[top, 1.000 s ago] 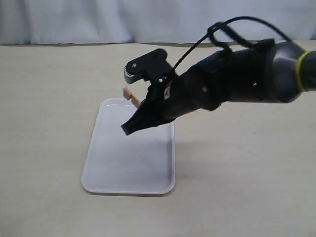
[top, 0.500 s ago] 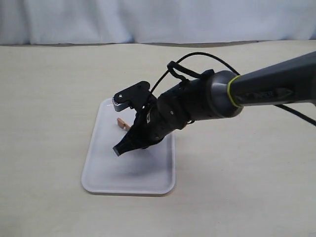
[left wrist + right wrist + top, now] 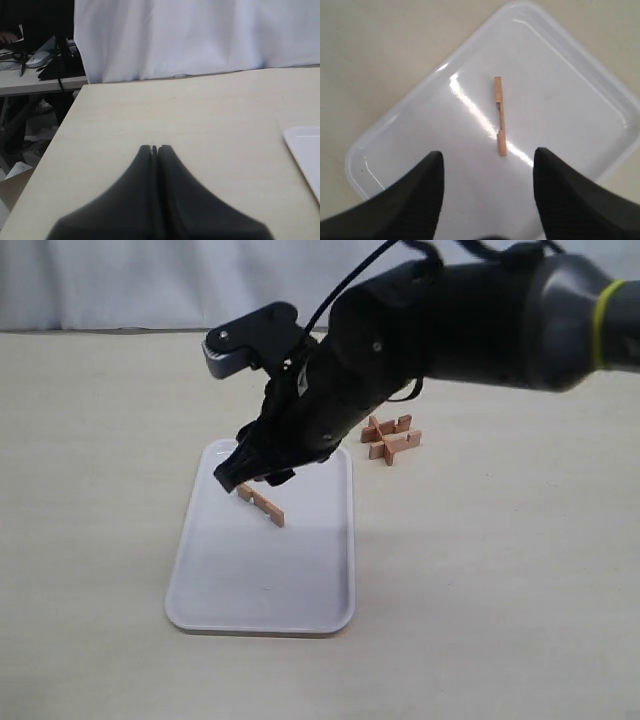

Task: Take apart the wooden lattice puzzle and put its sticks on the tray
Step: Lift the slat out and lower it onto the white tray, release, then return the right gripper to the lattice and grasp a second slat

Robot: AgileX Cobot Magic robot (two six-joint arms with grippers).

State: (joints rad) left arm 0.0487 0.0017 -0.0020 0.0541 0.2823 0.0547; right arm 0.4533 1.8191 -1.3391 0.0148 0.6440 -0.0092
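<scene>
One reddish-brown notched stick lies loose on the white tray. In the right wrist view the same stick rests on the tray just past my fingertips. My right gripper hangs open above the stick, touching nothing. What is left of the wooden lattice puzzle, with its sticks still crossed, sits on the table to the right of the tray's far corner. My left gripper is shut and empty over bare table, and it does not show in the exterior view.
The right arm reaches across the tray's far end from the right. A corner of the tray shows in the left wrist view, as do the table's edge and clutter beyond it. A white curtain backs the table.
The right gripper has let go of the stick, which now lies on the tray. The gripper has opened and lifted, and the arm's shift has uncovered the remaining puzzle.
</scene>
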